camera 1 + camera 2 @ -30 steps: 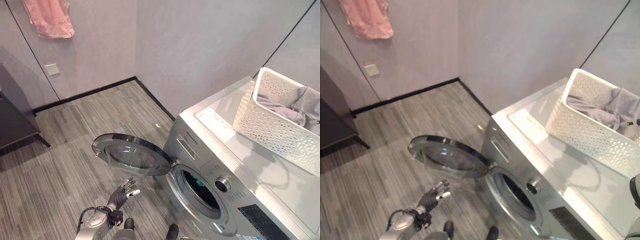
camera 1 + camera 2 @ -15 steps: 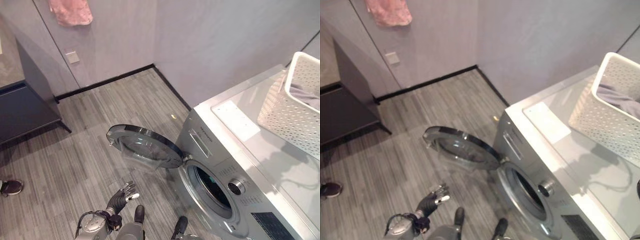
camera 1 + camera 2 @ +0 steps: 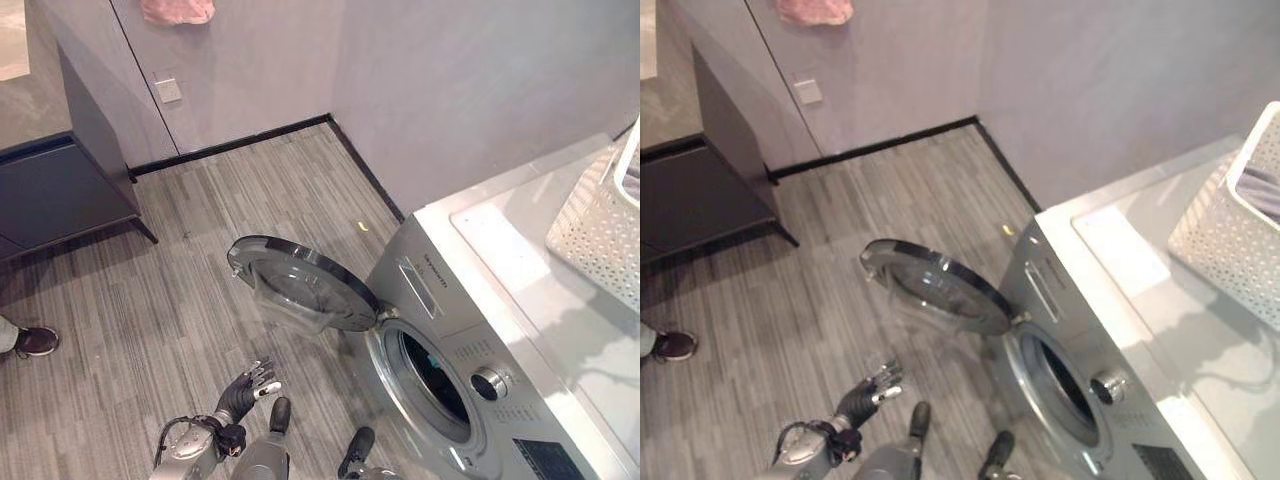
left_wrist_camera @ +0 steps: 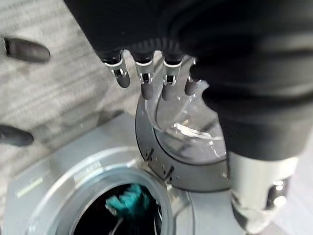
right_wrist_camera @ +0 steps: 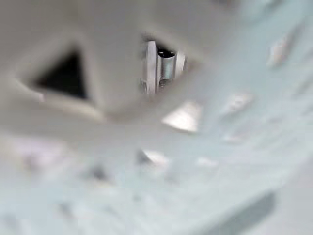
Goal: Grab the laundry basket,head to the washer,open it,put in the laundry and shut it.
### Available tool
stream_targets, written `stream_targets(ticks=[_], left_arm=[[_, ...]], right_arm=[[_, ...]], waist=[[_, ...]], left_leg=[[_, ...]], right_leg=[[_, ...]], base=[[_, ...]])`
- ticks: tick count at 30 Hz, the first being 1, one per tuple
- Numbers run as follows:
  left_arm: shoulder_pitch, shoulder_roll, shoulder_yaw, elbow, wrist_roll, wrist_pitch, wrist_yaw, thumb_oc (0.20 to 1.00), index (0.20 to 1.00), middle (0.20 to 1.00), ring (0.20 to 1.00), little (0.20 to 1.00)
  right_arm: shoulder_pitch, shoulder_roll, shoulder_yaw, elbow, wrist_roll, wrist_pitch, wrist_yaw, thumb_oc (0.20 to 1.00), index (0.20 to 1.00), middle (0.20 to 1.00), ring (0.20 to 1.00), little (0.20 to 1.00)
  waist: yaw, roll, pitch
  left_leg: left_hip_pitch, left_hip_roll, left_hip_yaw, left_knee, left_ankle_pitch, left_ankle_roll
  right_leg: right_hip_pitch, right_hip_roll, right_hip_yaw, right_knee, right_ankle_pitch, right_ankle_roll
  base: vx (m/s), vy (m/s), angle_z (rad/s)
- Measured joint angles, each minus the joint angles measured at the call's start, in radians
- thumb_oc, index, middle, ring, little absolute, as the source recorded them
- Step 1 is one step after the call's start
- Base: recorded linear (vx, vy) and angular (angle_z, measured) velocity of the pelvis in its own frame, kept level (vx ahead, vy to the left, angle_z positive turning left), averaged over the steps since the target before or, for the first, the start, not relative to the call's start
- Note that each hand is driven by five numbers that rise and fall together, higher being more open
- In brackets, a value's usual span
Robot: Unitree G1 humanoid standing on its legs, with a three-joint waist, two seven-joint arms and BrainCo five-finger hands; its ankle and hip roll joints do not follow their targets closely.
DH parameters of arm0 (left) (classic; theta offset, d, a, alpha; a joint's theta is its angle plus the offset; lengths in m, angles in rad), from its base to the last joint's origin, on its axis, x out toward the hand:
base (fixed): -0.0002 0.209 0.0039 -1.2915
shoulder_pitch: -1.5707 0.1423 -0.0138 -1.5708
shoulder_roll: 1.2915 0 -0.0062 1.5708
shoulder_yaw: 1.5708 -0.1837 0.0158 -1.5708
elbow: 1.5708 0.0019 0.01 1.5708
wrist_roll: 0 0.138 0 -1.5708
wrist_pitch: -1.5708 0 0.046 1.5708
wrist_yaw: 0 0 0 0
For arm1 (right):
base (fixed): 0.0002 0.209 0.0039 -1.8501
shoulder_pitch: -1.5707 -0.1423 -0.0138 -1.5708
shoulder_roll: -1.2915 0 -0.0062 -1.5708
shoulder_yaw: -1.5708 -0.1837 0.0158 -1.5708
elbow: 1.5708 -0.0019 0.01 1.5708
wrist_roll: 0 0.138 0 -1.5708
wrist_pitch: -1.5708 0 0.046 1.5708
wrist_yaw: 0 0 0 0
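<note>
On the washer point(image 3: 500, 300), a white, seemingly perforated basket point(image 3: 600, 225).

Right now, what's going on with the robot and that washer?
The washer door stands swung wide open, and something teal already lies in the drum. The robot's left hand hangs open and empty, low beside the door. The white laundry basket sits on top of the washer, grey laundry inside it.

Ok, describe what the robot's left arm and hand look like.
The left hand has silver fingers with dark tips and a thumb set apart from them. A dark ribbed cover wraps the back of the hand and the wrist. Behind it the arm is silver-grey.
</note>
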Motion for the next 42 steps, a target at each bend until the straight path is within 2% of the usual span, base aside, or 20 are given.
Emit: stream_targets(ticks=[2,3,5,7,9,12,18,23,24,25,26,27,31,32,33,36,42], left_arm=[[0.000,-0.008,-0.003,0.000,0.000,-0.001,-0.006,1.000,1.000,1.000,1.000,1.000],[0.001,-0.011,-0.004,0.000,0.000,-0.001,-0.006,1.000,1.000,1.000,1.000,1.000],[-0.002,-0.020,-0.009,-0.001,0.000,-0.001,-0.009,1.000,1.000,1.000,1.000,1.000],[-0.010,-0.025,-0.014,-0.022,-0.002,-0.013,-0.011,1.000,1.000,1.000,1.000,1.000],[-0.015,-0.010,-0.015,-0.030,-0.002,-0.015,-0.014,1.000,1.000,1.000,1.000,1.000],[-0.025,-0.010,-0.019,-0.031,-0.003,-0.034,-0.029,1.000,1.000,1.000,1.000,1.000],[-0.012,0.008,-0.005,-0.033,-0.005,-0.042,-0.032,1.000,1.000,1.000,1.000,1.000],[0.008,0.017,0.006,-0.033,-0.031,-0.042,-0.032,1.000,1.000,1.000,1.000,1.000],[0.009,0.017,0.007,-0.033,-0.031,-0.042,-0.032,1.000,1.000,1.000,1.000,1.000],[0.008,0.017,0.007,-0.032,-0.031,-0.042,-0.031,1.000,1.000,1.000,1.000,1.000],[0.008,0.015,0.004,-0.032,-0.030,-0.042,-0.030,1.000,1.000,1.000,1.000,1.000],[0.009,0.013,0.003,-0.031,-0.030,-0.042,-0.028,1.000,1.000,1.000,1.000,1.000],[-0.010,0.010,0.017,-0.030,-0.029,-0.042,-0.019,1.000,1.000,1.000,1.000,1.000],[-0.010,0.004,0.023,-0.030,-0.028,-0.042,-0.014,1.000,1.000,1.000,1.000,1.000],[-0.010,-0.009,0.041,-0.026,-0.028,-0.042,-0.003,1.000,1.000,1.000,1.000,1.000],[-0.013,-0.012,0.041,-0.025,-0.028,-0.041,0.005,1.000,1.000,1.000,1.000,1.000],[-0.031,-0.014,0.033,-0.008,-0.028,-0.040,0.005,1.000,1.000,1.000,1.000,1.000]], right_arm=[[0.123,-0.025,0.015,-0.178,0.026,0.014,0.068,0.200,0.200,0.200,0.200,0.200],[0.196,-0.049,-0.006,-0.335,0.063,0.030,0.083,0.200,0.200,0.200,0.200,0.200],[0.222,-0.055,-0.024,-0.424,0.117,0.035,0.097,0.200,0.200,0.200,0.200,0.200],[0.332,-0.148,-0.021,-0.683,0.240,0.056,0.117,0.200,0.200,0.200,0.200,0.200],[0.361,-0.148,-0.020,-0.773,0.346,0.052,0.154,0.200,0.200,0.200,0.200,0.200],[0.342,-0.122,-0.002,-0.799,0.424,0.024,0.214,0.200,0.200,0.200,0.200,0.200],[0.213,-0.083,0.092,-0.708,0.445,0.005,0.226,0.200,0.200,0.200,0.200,0.200],[0.220,-0.076,0.084,-0.707,0.445,-0.006,0.220,0.200,0.200,0.200,0.200,0.200],[0.215,-0.067,0.072,-0.689,0.444,-0.009,0.218,0.545,0.545,0.545,0.545,0.545],[0.198,-0.051,0.064,-0.655,0.443,-0.016,0.213,0.595,0.595,0.595,0.595,0.595],[0.165,-0.023,0.063,-0.598,0.441,-0.029,0.195,0.768,0.768,0.768,0.768,0.768],[0.130,0.002,0.060,-0.552,0.440,-0.039,0.165,1.000,1.000,1.000,1.000,1.000],[0.019,0.073,-0.023,-0.348,0.442,-0.067,0.048,1.000,1.000,1.000,1.000,1.000],[-0.041,0.087,-0.032,-0.270,0.442,-0.070,0.027,1.000,1.000,1.000,1.000,1.000],[-0.138,0.100,-0.056,-0.148,0.442,-0.076,-0.039,1.000,1.000,1.000,1.000,1.000],[-0.291,0.118,-0.011,-0.015,0.412,-0.074,-0.098,1.000,1.000,1.000,1.000,1.000],[-0.351,0.123,-0.003,-0.022,0.401,-0.073,-0.110,1.000,1.000,1.000,1.000,1.000]], waist=[[-0.005,-0.014,0.000],[-0.022,-0.029,-0.001],[-0.034,-0.031,0.011],[-0.043,-0.039,0.019],[-0.050,-0.057,0.031],[-0.045,-0.086,0.034],[-0.042,-0.092,0.034],[-0.043,-0.102,0.027],[-0.042,-0.098,0.029],[-0.043,-0.102,0.026],[-0.046,-0.102,0.026],[-0.047,-0.100,0.028],[-0.048,-0.069,0.033],[-0.048,-0.055,0.028],[-0.045,-0.030,0.017],[-0.044,-0.020,0.013],[-0.015,-0.023,0.015]], left_leg=[[0.003,0.001,0.000,0.001,0.001,0.001],[0.012,0.003,0.002,0.000,0.001,0.001],[0.032,0.008,0.007,-0.002,0.001,0.000],[0.038,0.016,0.010,-0.003,0.003,-0.005],[0.055,0.028,0.017,-0.005,0.000,-0.015],[0.074,0.039,0.035,-0.005,-0.003,-0.020],[0.104,0.039,0.066,-0.016,-0.006,-0.019],[0.108,0.040,0.066,-0.017,-0.007,-0.019],[0.107,0.038,0.066,-0.016,-0.005,-0.018],[0.108,0.038,0.068,-0.014,-0.004,-0.018],[0.112,0.038,0.069,-0.015,-0.005,-0.017],[0.121,0.038,0.072,-0.018,-0.006,-0.017],[0.123,0.035,0.074,-0.016,-0.008,-0.013],[0.122,0.034,0.074,-0.016,-0.008,-0.013],[0.123,0.033,0.073,-0.016,-0.008,-0.012],[0.124,0.037,0.072,-0.015,-0.008,-0.012],[0.121,0.037,0.062,-0.011,-0.008,-0.012]], right_leg=[[0.003,0.002,0.000,0.000,0.002,0.003],[0.009,0.005,0.003,0.000,0.002,0.003],[0.023,0.008,0.008,0.000,0.001,0.002],[0.028,0.015,0.011,0.000,0.001,0.000],[0.040,0.025,0.018,0.000,-0.002,-0.002],[0.048,0.034,0.037,0.000,-0.003,-0.006],[0.058,0.031,0.063,0.000,0.000,-0.004],[0.061,0.032,0.066,0.000,-0.001,-0.003],[0.061,0.032,0.066,0.001,0.004,-0.009],[0.061,0.031,0.066,0.002,0.008,-0.011],[0.065,0.030,0.067,0.000,0.009,-0.011],[0.071,0.029,0.069,0.000,0.008,-0.011],[0.073,0.027,0.071,0.000,0.004,-0.004],[0.073,0.026,0.072,0.000,0.004,-0.003],[0.074,0.026,0.071,0.000,0.007,-0.007],[0.075,0.032,0.071,0.007,0.011,-0.010],[0.080,0.032,0.060,0.007,0.008,-0.012]], base=[[0.00,-0.002,-0.02],[-0.01,-0.003,-0.11],[-0.01,-0.012,-0.09],[-0.02,-0.018,-0.05],[-0.01,-0.005,-0.15],[0.00,-0.003,-0.19],[-0.03,0.014,-0.13],[0.02,-0.005,0.00],[-0.05,0.028,-0.03],[0.00,0.000,0.00],[0.02,-0.002,-0.05],[0.01,-0.001,-0.04],[0.02,0.001,-0.01],[0.04,-0.004,-0.01],[0.04,-0.009,0.01],[0.04,-0.018,-0.01],[0.04,-0.016,0.06]])
